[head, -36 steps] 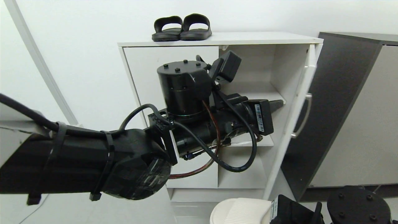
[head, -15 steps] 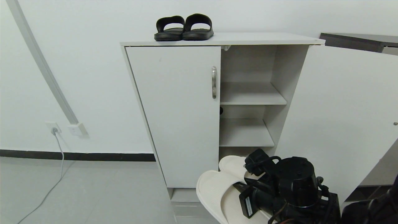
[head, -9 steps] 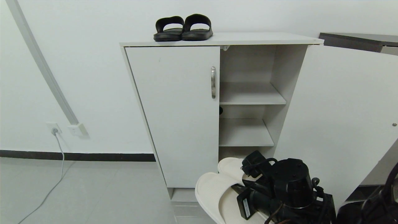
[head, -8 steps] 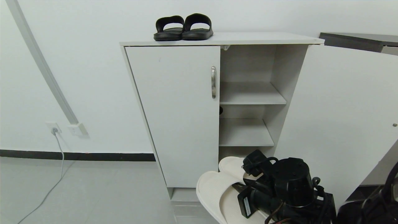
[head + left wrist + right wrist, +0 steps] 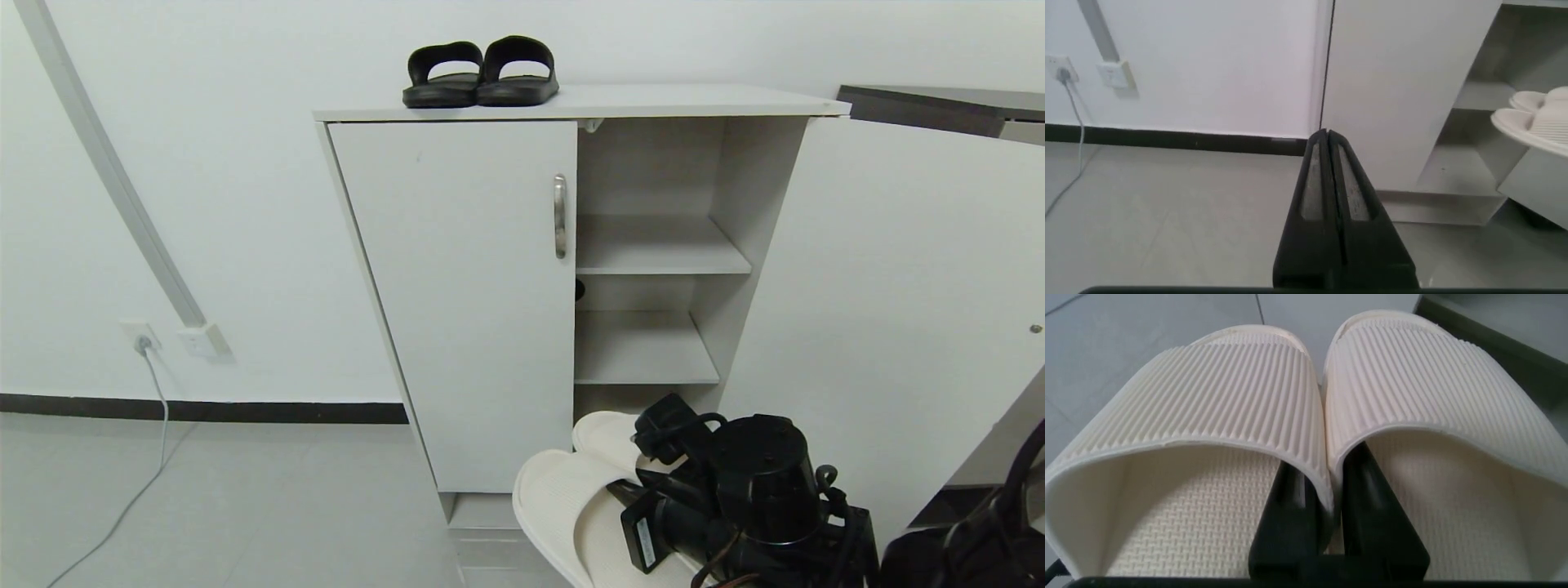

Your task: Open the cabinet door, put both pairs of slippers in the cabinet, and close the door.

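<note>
Down at the foot of the cabinet (image 5: pixel 694 102), the right arm's bulky wrist is covering the heels of the white slippers (image 5: pixel 571 506) and most of the lowest compartment behind them, so its depth is escaping me. A small dark thing (image 5: pixel 580 289) is peeking past the edge of the left door (image 5: pixel 465 302), which is sitting flush against the frame, and too little is showing to name it. The right door (image 5: pixel 898 310) is standing swung wide, running off at the side and masking part of a grey cabinet (image 5: pixel 922 102) beyond.

Between the left door's edge and the cabinet's right wall, two shelves (image 5: pixel 661 245) are facing the room. The white pair's toes are hanging just before the lowest opening.

The black slippers (image 5: pixel 480 73) are sitting side by side on the cabinet's top, above the left door.

The right pincer (image 5: pixel 1327 498) is clamping the white slippers (image 5: pixel 1249 400) — one finger is lying inside each, squeezing the two inner walls together. The left pincer (image 5: pixel 1328 139) is hanging over the floor (image 5: pixel 1167 212) left of the cabinet, fingers pressed flat together, well apart from both pairs.
</note>
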Motion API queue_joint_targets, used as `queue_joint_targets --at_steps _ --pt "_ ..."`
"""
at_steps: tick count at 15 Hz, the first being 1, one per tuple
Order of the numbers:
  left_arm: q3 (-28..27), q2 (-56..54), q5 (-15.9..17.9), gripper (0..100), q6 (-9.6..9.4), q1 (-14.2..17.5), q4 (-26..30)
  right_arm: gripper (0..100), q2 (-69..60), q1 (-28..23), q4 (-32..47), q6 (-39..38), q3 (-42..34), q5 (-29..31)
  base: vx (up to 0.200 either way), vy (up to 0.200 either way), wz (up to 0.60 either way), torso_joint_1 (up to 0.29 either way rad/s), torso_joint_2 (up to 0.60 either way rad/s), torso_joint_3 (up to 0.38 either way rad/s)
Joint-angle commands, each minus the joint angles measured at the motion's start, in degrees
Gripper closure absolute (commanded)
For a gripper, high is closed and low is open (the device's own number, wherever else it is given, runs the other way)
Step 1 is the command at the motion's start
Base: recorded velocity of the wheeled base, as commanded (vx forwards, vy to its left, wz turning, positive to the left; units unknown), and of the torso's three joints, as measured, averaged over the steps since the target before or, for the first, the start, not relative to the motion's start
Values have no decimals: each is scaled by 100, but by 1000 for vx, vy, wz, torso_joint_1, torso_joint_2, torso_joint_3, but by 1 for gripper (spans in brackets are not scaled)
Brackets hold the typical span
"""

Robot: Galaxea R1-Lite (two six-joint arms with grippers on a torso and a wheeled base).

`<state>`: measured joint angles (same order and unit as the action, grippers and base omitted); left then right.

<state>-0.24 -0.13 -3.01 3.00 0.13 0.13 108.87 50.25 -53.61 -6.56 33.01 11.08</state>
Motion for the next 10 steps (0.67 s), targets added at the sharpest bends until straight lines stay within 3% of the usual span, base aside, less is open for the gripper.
queue_joint_targets --at_steps 1,2,3,4,5,6,7,8,10 --pt "16 13 -7 100 43 4 4 100 125 11 -35 5 127 114 0 0 0 0 0 0" --pt "16 22 -24 100 43 4 13 100 160 29 -141 23 197 184 0 0 0 0 0 0" --pt "7 13 -358 100 25 4 13 100 292 64 -343 23 267 298 0 0 0 0 0 0" --pt "16 13 -464 100 157 4 4 100 363 64 -422 23 267 386 0 0 0 0 0 0" --pt "16 13 -402 100 351 4 -22 100 433 64 -439 23 285 430 0 0 0 0 0 0" --pt "16 22 -77 100 359 4 -31 100 494 64 -448 23 302 439 0 0 0 0 0 0" --pt "16 22 29 100 333 4 -31 100 521 73 -448 23 337 439 0 0 0 0 0 0" --pt "16 22 29 100 236 4 -22 100 582 90 -448 23 434 439 0 0 0 0 0 0" --pt "24 13 37 100 219 4 -22 100 793 90 -439 5 724 764 0 0 0 0 0 0"
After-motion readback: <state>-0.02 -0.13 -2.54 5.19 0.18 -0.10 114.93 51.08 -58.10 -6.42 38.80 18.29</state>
